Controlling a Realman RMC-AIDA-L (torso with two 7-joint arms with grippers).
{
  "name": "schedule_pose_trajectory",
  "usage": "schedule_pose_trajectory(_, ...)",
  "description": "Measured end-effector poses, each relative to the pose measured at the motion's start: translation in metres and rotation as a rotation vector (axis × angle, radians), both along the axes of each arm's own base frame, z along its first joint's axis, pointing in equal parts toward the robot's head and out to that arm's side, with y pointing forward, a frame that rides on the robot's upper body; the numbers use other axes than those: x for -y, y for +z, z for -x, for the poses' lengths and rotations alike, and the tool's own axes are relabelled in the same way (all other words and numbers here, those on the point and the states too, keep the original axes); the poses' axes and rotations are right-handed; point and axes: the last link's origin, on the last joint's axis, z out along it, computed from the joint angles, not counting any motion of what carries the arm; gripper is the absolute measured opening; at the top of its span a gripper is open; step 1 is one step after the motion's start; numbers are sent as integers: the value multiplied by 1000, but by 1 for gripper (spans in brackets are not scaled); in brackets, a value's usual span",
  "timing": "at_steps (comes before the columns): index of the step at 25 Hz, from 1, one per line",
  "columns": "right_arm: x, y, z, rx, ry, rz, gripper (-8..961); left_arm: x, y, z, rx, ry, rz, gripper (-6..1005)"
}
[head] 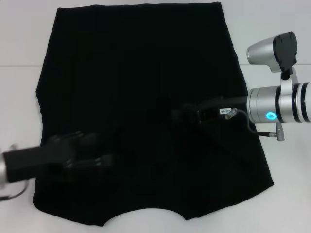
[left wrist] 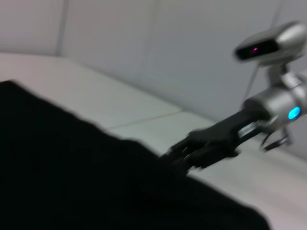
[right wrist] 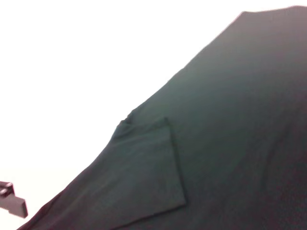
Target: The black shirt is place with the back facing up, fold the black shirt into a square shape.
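The black shirt (head: 146, 87) lies flat on the white table (head: 19, 34), both sleeves folded inward. The left gripper (head: 99, 158) and right gripper (head: 182, 116) sit over it; the left is open, the right part open. The 2 grippers should pinch matching edges and fold evenly.

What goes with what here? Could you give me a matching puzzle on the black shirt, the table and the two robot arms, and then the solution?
Things:
1. large plain black fabric shirt
2. white table top
3. left pincer, black
4. right pincer, black

Places or states:
A. over the shirt's middle, reaching in from the right side
B. spread flat, one sleeve folded in onto the body
C. over the shirt's near left part
D. bare and pale, showing around the cloth

Pairs: 1-B, 2-D, 3-C, 4-A
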Motion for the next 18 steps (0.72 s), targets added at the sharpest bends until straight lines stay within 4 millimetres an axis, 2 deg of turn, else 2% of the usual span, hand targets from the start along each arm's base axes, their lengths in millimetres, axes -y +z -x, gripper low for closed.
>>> schedule_pose_trajectory(8,-3,-3,10,-2,55,-12,543,26,19,37,-174,49,-53,769)
schedule_pose_trajectory(13,-9,-6,23,-2,71,-20,630,31,22,51,-285,54,-43,763)
schedule_pose_trajectory(18,-12,-9,33,-6,85,-16,626,32,24,63,-367,88,-38,757)
